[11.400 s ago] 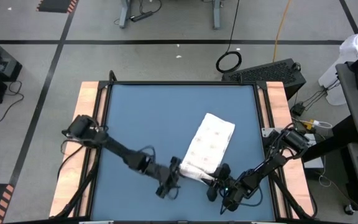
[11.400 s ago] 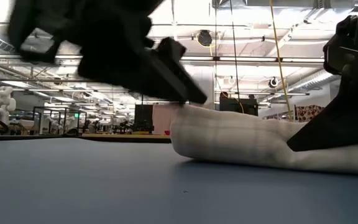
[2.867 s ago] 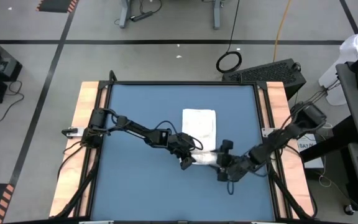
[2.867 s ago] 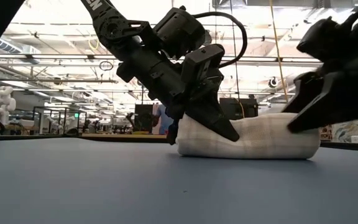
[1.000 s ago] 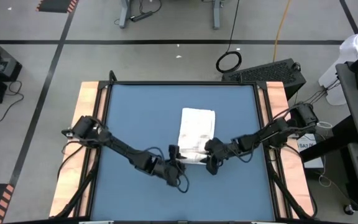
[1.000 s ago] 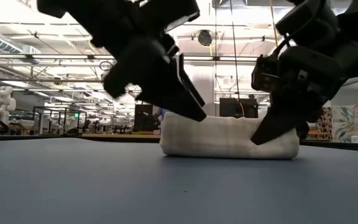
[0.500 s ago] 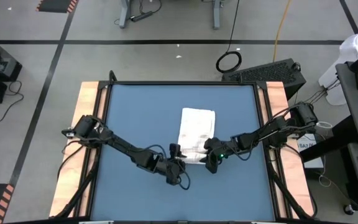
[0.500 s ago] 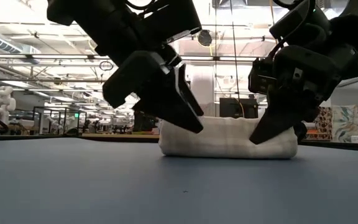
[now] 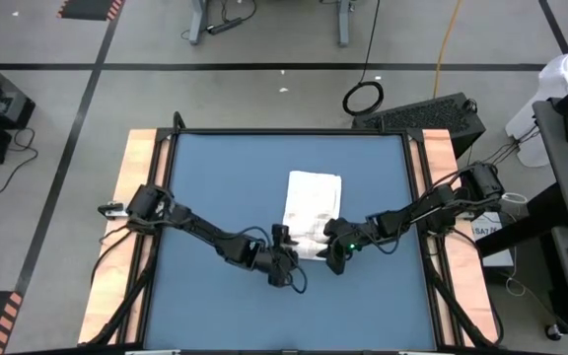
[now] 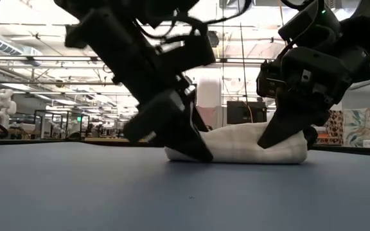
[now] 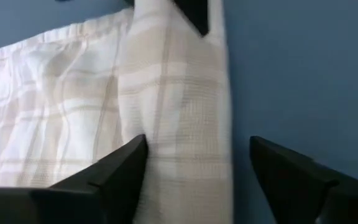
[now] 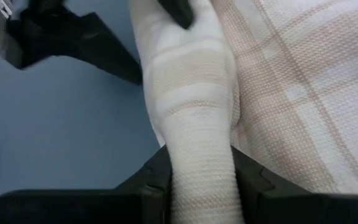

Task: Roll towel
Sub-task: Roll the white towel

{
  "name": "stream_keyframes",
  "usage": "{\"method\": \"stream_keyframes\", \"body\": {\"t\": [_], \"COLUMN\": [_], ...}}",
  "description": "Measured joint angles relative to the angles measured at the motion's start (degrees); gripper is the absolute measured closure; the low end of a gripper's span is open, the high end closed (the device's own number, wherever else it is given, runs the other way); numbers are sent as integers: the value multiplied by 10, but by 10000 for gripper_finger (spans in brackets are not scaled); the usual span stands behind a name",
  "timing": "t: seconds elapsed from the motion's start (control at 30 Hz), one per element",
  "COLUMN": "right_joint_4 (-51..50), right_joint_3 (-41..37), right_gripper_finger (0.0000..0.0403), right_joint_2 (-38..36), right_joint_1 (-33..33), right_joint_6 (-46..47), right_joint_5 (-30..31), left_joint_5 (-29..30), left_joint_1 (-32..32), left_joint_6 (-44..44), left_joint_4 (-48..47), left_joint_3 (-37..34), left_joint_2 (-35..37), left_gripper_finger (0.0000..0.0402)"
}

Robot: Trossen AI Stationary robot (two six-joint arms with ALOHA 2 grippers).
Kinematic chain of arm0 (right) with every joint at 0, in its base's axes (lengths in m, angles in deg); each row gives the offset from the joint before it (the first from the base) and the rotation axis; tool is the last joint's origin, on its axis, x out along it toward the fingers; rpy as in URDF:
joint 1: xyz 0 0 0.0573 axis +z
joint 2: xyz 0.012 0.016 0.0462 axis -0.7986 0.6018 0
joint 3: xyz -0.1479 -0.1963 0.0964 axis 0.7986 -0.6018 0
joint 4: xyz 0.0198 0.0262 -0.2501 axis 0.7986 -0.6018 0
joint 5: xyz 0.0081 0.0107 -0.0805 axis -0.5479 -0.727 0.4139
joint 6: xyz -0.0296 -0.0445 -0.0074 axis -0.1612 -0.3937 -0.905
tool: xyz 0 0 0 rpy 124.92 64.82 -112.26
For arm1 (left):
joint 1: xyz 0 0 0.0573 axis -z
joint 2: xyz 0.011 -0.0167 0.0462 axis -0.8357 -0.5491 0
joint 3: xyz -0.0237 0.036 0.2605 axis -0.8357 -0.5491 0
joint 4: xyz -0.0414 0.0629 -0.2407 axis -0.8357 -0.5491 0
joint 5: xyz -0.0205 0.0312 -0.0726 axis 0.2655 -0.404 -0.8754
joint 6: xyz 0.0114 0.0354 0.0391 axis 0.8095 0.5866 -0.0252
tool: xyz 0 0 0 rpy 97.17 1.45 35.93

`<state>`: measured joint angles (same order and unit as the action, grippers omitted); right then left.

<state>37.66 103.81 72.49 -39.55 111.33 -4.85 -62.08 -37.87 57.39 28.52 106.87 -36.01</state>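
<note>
Towel (image 9: 311,209) roll now straighter, left tool (image 9: 286,258) now wider, nearer roll

I can read no text, label, brand, number or sign around my fingers, but there is a white label with printed letters to the right of the table.
</note>
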Motion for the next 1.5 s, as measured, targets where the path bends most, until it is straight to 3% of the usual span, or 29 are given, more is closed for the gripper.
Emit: {"method": "stream_keyframes", "body": {"t": [0.2, 0.5, 0.63, 0.77, 1.0, 1.17, 1.5], "right_joint_4": [19, -60, -123, -96, -24, -4, -1], "right_joint_3": [-1, -2, -2, -2, 0, 0, 2], "right_gripper_finger": [294, 180, 140, 119, 110, 114, 115], "right_joint_2": [-11, -113, -165, -175, -96, -30, 34], "right_joint_1": [5, 15, 59, 125, 189, 172, 127], "right_joint_6": [-13, -124, -202, -276, -332, -285, -155], "right_joint_5": [2, 18, 104, 209, 364, 395, 361], "left_joint_5": [-58, -199, -260, -315, -409, -431, -428], "left_joint_1": [-31, -80, -102, -125, -168, -178, -177], "left_joint_6": [-21, -62, -77, -102, -150, -152, -150], "left_joint_4": [-18, -33, -34, -35, -41, -41, -40], "left_joint_3": [1, 0, 0, 0, 0, -1, -1], "left_joint_2": [1, 6, 8, 10, 9, 9, 9], "left_gripper_finger": [192, 298, 304, 303, 302, 302, 301]}}
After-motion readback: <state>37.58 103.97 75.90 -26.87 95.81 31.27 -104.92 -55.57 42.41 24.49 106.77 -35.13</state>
